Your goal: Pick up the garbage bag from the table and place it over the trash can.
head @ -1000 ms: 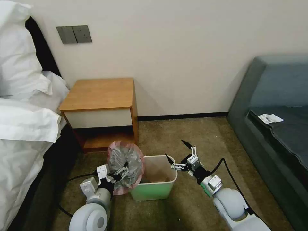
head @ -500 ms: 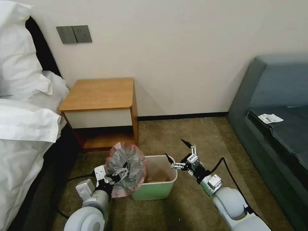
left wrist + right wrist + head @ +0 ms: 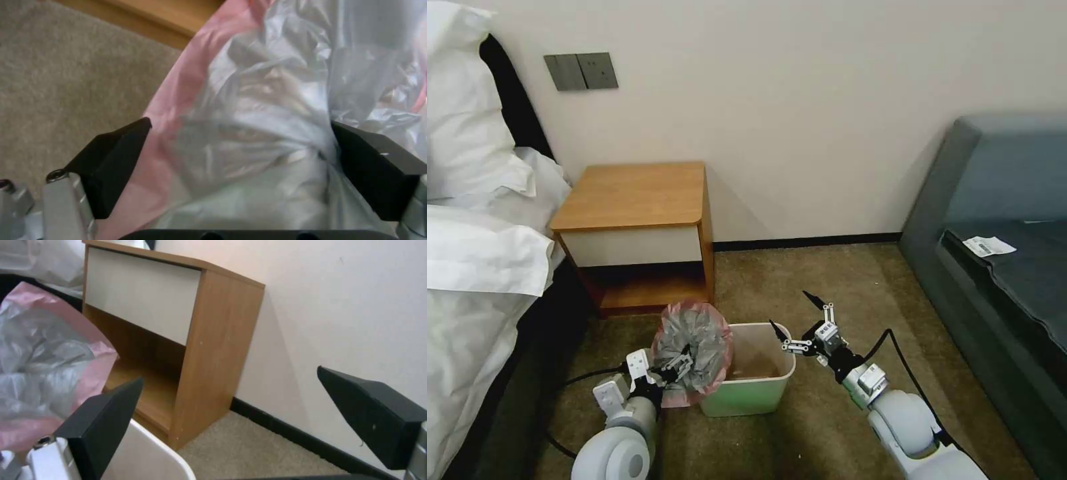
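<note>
Garbage bag [image 3: 692, 350] bunched upright, pink rim fanned around grey folds, hanging over the trash can [image 3: 752, 385] left rim, left pincer [image 3: 675, 365] clamped on its plastic, wooden surface [image 3: 634, 195] behind by the bed [image 3: 474, 267], right pincer [image 3: 798, 319] spread wide and empty above the can's right rim

The head camera is looking down from above at the carpet [image 3: 800, 280], table [image 3: 634, 193] and trash can [image 3: 750, 390]. The left wrist camera is pressing close against the garbage bag [image 3: 267, 126]. The right wrist camera is facing the table [image 3: 213, 340] from low down, sharing the bag's pink rim.
</note>
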Available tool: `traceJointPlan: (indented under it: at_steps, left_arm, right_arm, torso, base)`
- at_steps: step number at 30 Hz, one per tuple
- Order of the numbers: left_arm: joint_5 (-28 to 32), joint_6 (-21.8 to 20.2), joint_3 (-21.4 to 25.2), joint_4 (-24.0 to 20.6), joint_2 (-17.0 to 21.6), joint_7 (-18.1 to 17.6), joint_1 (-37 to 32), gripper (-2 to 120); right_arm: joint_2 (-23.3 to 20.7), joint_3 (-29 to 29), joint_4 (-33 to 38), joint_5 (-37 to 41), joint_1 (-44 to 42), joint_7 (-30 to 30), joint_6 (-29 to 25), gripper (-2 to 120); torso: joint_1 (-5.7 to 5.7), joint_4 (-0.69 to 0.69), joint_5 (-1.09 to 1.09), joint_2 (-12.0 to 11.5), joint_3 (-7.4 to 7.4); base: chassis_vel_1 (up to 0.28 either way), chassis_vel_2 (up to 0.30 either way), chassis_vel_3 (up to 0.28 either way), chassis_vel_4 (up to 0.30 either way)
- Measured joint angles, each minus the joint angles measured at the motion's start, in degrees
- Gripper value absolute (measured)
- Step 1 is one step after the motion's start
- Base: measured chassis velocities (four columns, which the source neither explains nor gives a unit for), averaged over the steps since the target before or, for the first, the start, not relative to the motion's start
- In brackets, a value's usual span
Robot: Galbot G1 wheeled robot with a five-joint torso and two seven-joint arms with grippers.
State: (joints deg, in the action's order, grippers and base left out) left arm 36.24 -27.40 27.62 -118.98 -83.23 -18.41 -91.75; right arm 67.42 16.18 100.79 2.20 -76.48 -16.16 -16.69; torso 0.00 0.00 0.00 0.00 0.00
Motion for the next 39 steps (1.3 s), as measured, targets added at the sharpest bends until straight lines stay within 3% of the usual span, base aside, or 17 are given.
traceJointPlan:
  at_steps: [23, 31, 39]
  left_arm:
    - [0.3, -5.0, 0.3, 2.7, 0.2, 1.1, 4.4, 93]
    - [2.5, -8.8, 1.1, 2.8, 1.3, 1.3, 5.3, 93]
    - [3.8, -9.8, 1.1, 3.5, 1.5, 1.4, 6.1, 68]
  right_arm:
    - [0.1, 0.2, 0.0, 0.0, -0.7, -0.1, -0.8, 100]
    - [0.2, 0.4, 0.5, -0.1, -1.4, -0.1, -1.0, 100]
    - [0.2, 1.0, 1.3, -0.1, -2.1, -0.3, -1.3, 100]
  torso:
    - [0.0, 0.0, 0.0, 0.0, 0.0]
    - [0.0, 0.0, 0.0, 0.0, 0.0]
    - [0.0, 0.0, 0.0, 0.0, 0.0]
  base:
    - [0.0, 0.0, 0.0, 0.0]
    - [0.0, 0.0, 0.0, 0.0]
    - [0.0, 0.0, 0.0, 0.0]
